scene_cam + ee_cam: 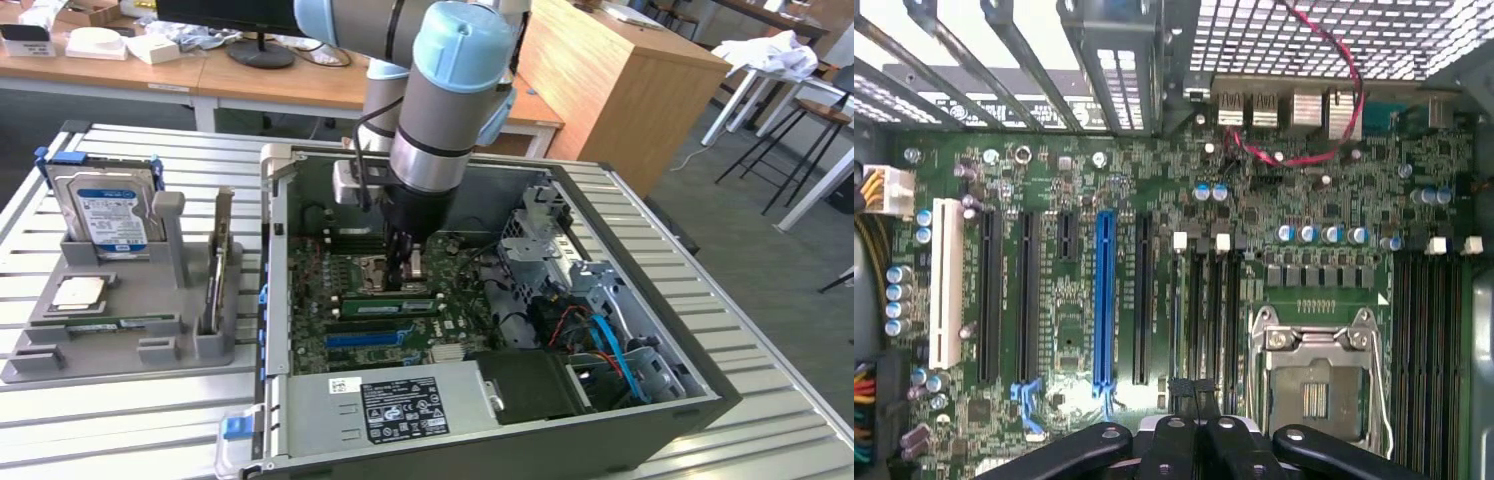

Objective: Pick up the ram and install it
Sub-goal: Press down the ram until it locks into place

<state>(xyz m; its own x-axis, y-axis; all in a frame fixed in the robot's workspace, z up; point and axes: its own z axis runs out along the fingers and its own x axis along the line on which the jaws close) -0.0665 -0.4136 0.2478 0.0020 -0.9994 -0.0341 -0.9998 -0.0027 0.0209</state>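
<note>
The tool point(404, 268) was closed with nothing between its fingertips point(1199, 395), reaching down inside the open computer case point(694, 400) over the motherboard point(1154, 180), near the CPU socket point(1316, 375). A ram point(387, 306) sat seated in a slot just in front of the tool. On the exterior view's left, a grey holder point(80, 345) on the bench point(134, 420) carried a hard drive point(110, 212).

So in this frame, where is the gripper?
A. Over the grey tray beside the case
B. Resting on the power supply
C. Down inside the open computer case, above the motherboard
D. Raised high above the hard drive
C: in the exterior view the gripper reaches down inside the open computer case, just above the motherboard near the CPU socket.
</note>
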